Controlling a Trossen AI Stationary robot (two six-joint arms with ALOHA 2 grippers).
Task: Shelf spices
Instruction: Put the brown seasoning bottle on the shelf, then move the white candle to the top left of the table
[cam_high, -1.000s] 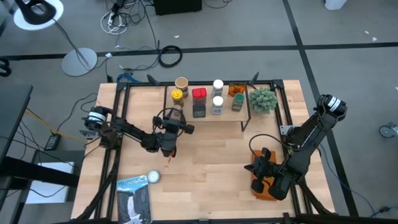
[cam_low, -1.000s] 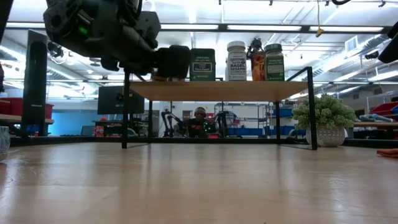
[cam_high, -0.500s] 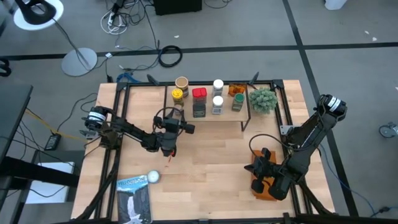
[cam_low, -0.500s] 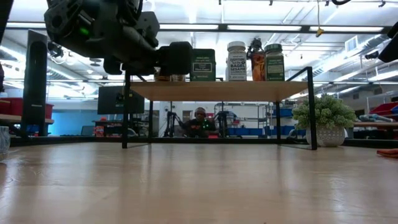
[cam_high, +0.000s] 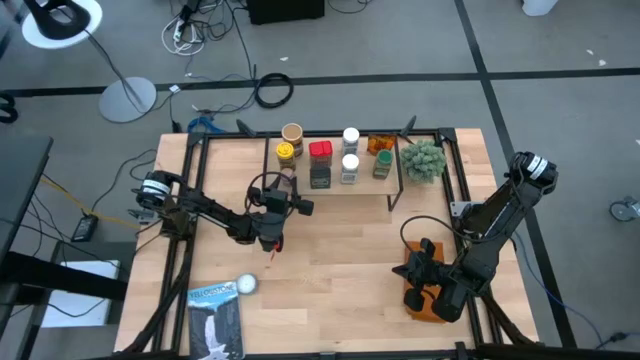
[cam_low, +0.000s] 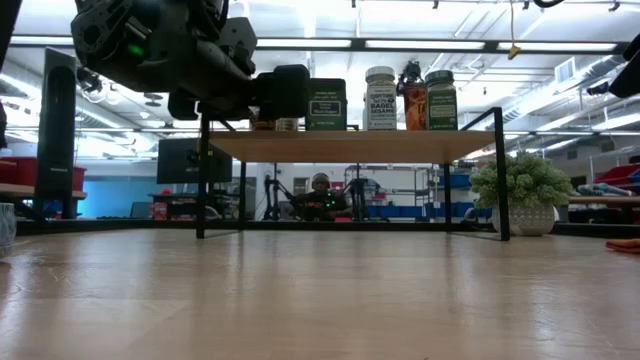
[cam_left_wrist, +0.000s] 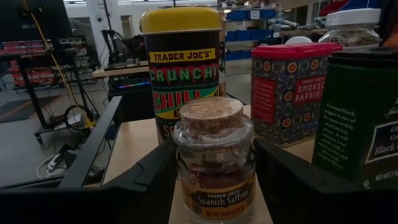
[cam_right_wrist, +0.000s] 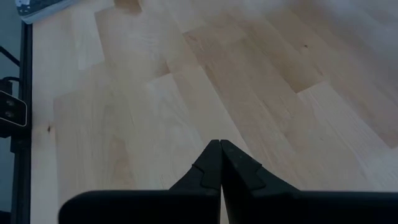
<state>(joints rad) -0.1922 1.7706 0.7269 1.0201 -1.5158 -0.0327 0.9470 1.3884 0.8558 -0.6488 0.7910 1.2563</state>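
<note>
Above the wooden table, left jaws clasp a corked saffron jar; right jaws closed, empty.

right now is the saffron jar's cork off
No, in the left wrist view the cork sits plugged in the top of the saffron jar, between the left gripper's jaws.

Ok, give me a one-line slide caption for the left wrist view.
Left claw shut on a cork-topped Spanish Saffron jar at the shelf, before the Crunchy Chili jar, Smoked Paprika tin and green pepper tin.
</note>
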